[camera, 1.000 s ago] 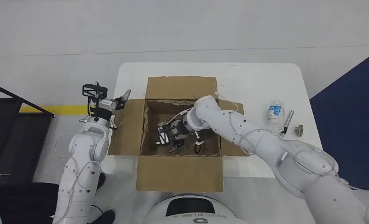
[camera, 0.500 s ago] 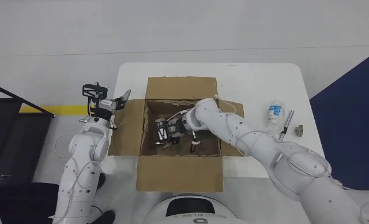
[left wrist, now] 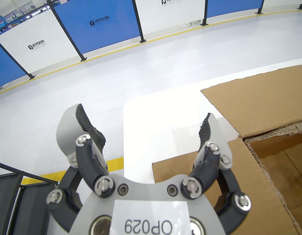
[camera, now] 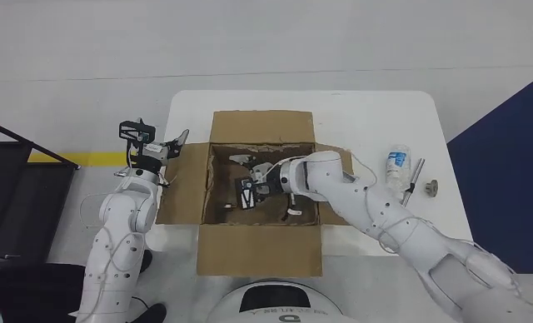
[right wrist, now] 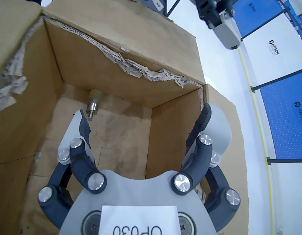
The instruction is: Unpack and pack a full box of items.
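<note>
Right tool (right wrist: 144, 116), spread, inside brown cardboard box (right wrist: 104, 57) — small yellowish metal-pinned cylinder (right wrist: 93, 101) near 8 o'clock, pin facing it.

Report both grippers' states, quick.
Left gripper: open, empty, beside the box.
Right gripper: open, empty, down inside the box.

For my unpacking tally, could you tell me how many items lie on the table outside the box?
3, right of the box: a bottle, a tool beside it, a small round part. The right arm may hide more.
</note>
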